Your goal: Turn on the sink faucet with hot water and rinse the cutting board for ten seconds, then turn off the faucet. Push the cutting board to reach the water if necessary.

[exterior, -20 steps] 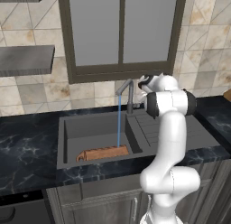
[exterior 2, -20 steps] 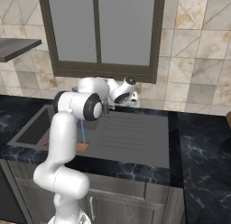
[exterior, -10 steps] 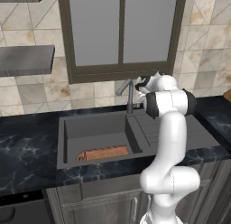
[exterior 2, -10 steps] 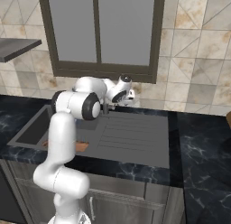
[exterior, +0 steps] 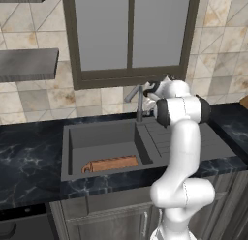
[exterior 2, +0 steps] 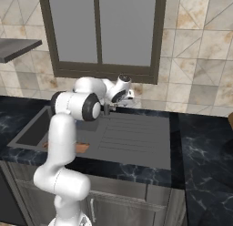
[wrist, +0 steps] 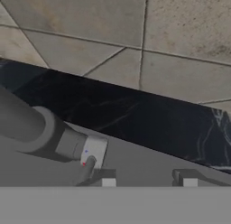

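The sink faucet point(exterior: 139, 104) stands behind the sink point(exterior: 72, 152), its spout angled up and to the left; no water runs from it. My gripper point(exterior: 150, 89) hovers just right of the faucet's top, also seen from the other side point(exterior 2: 129, 94). In the hand view the faucet post point(wrist: 25, 128) and its small lever point(wrist: 88, 168) lie just left of my gripper point(wrist: 149, 183), whose fingertips point(wrist: 108, 183) stand apart with nothing between them. The cutting board point(exterior: 111, 164) lies flat along the front of the basin, and one end of it point(exterior 2: 82, 148) shows behind my arm.
The ribbed drainboard point(exterior 2: 132, 138) stretches right of the basin. Black marbled countertop point(exterior: 29, 161) surrounds the sink. A tiled wall and a dark-framed window point(exterior: 131, 36) rise close behind the faucet. A grey shelf point(exterior: 26, 65) hangs on the left wall.
A second ago a light-blue stream fell from the spout into the basin; it stopped half a second ago. My hand has shifted slightly by the faucet's top. The board has not moved.
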Controlling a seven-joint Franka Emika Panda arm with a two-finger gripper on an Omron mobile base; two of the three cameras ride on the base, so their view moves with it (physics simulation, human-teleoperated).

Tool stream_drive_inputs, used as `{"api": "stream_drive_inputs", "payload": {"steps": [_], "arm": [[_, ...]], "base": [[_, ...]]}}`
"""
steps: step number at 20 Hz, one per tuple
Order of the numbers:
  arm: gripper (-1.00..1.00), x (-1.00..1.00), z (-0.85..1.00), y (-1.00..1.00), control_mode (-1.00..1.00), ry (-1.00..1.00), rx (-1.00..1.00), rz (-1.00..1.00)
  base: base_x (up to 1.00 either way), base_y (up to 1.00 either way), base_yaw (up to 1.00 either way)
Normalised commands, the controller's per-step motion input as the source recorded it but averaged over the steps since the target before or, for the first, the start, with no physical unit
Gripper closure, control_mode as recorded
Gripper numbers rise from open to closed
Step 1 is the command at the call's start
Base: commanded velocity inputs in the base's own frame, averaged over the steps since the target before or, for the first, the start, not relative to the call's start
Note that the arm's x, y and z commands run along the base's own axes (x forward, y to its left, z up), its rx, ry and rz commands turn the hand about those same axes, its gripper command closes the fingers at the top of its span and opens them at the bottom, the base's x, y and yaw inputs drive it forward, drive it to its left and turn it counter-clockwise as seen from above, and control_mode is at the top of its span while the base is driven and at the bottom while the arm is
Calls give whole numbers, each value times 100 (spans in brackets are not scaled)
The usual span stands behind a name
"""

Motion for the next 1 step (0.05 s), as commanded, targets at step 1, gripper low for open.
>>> {"api": "stream_drive_inputs", "payload": {"steps": [1], "arm": [[-100, -6, -29, 61, -100, 0, 0, 0]], "base": [[0, 0, 0]]}}
